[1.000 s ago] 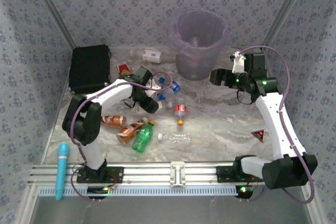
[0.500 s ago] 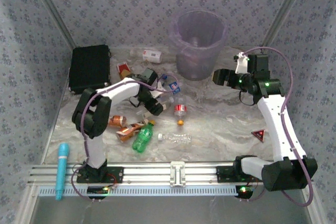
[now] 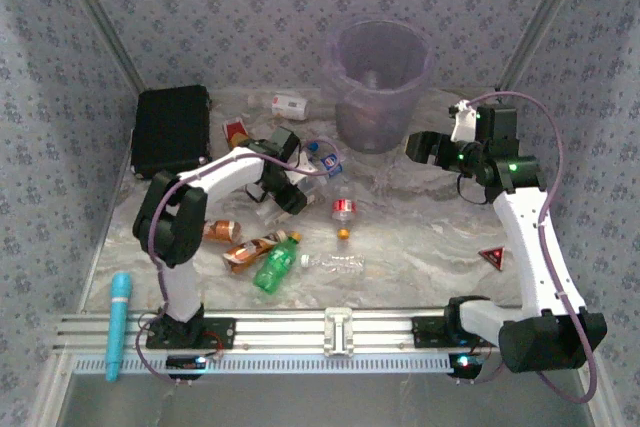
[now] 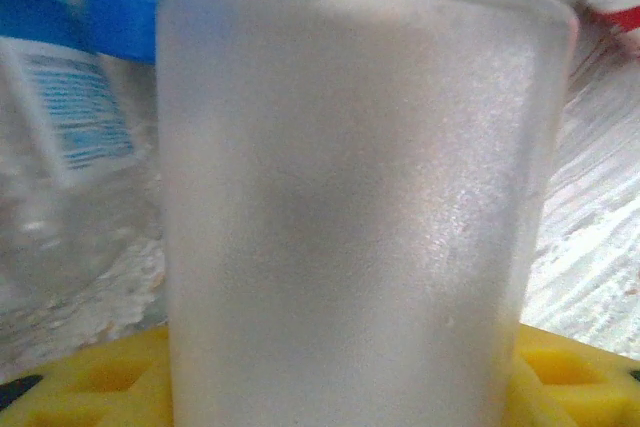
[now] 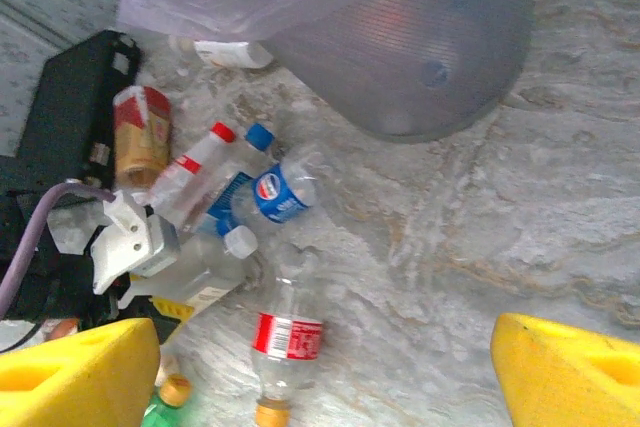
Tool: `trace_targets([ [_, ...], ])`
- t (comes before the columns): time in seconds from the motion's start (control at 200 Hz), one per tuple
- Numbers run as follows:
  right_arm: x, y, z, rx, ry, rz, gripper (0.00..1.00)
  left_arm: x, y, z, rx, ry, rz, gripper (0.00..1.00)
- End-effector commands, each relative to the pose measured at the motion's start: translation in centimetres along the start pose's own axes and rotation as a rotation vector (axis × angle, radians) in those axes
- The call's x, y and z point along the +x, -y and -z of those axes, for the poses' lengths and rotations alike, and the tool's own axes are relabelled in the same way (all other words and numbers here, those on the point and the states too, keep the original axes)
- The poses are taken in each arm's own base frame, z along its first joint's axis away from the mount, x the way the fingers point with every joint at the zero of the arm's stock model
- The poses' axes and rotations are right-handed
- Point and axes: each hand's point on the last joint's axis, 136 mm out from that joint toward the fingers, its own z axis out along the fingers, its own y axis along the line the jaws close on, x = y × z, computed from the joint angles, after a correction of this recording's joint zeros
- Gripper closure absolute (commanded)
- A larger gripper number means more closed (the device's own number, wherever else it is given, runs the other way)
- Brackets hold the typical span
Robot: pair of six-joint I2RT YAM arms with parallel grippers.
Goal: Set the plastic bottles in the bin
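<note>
Pale purple bin (image 3: 378, 82) upright at far side of table (image 3: 430, 237); bottles (image 3: 272, 263) lie scattered short of it. Right gripper (image 5: 322, 372) spread wide, empty. Left gripper (image 3: 290, 195) straddles frosted bottle (image 4: 360, 207); grip can't be told. Pepsi bottle (image 5: 283, 190), blue label. Red-label bottle (image 5: 288, 332), writing unreadable, cap toward arm bases.

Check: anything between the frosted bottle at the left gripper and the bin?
Low down, yes: blue-labelled bottles lie between the frosted bottle and the bin. Lifted over them and the bin's tall rim, nothing visible blocks it.

Floral-patterned grey walls (image 3: 230, 17) around a marbled tabletop (image 3: 420, 247)
</note>
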Motion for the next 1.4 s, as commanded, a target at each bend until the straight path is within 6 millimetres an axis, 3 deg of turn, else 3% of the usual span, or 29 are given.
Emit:
trace_targets([
  [0.0,0.1,-2.8,0.0,-0.117,0.014,-0.022,0.12,-3.8,-0.4,5.5,-0.062,0.173,0.007,0.41],
  [0.19,-0.8,-8.0,-1.9,-0.292,0.034,-0.028,0.11,-7.4,-0.3,11.0,-0.088,0.429,0.096,0.46],
  [0.405,-0.6,-13.6,-6.2,-0.436,-0.041,0.007,0.09,-9.9,2.7,16.1,0.088,0.701,0.184,0.51],
  [0.535,-0.8,-15.8,-8.2,-0.480,-0.061,0.019,0.07,-10.2,3.9,17.8,0.144,0.808,0.192,0.51],
  [0.67,-0.6,-17.7,-9.8,-0.532,-0.091,0.024,0.06,-10.2,4.9,17.8,0.174,0.827,0.160,0.51],
  [0.9,-0.5,-18.2,-11.9,-0.544,-0.121,-0.012,0.08,-10.8,5.5,18.1,0.207,0.853,0.135,0.51],
  [1.229,-0.4,-18.2,-13.1,-0.528,-0.150,-0.047,0.36,-11.6,4.8,18.9,0.169,0.900,0.149,0.50],
  [1.309,-0.9,-18.2,-12.9,-0.522,-0.142,-0.043,0.40,-11.7,4.7,19.0,0.163,0.905,0.153,0.45],
  [1.394,-1.7,-18.2,-12.6,-0.514,-0.122,-0.013,0.41,-11.7,4.5,19.2,0.151,0.908,0.158,0.27],
])
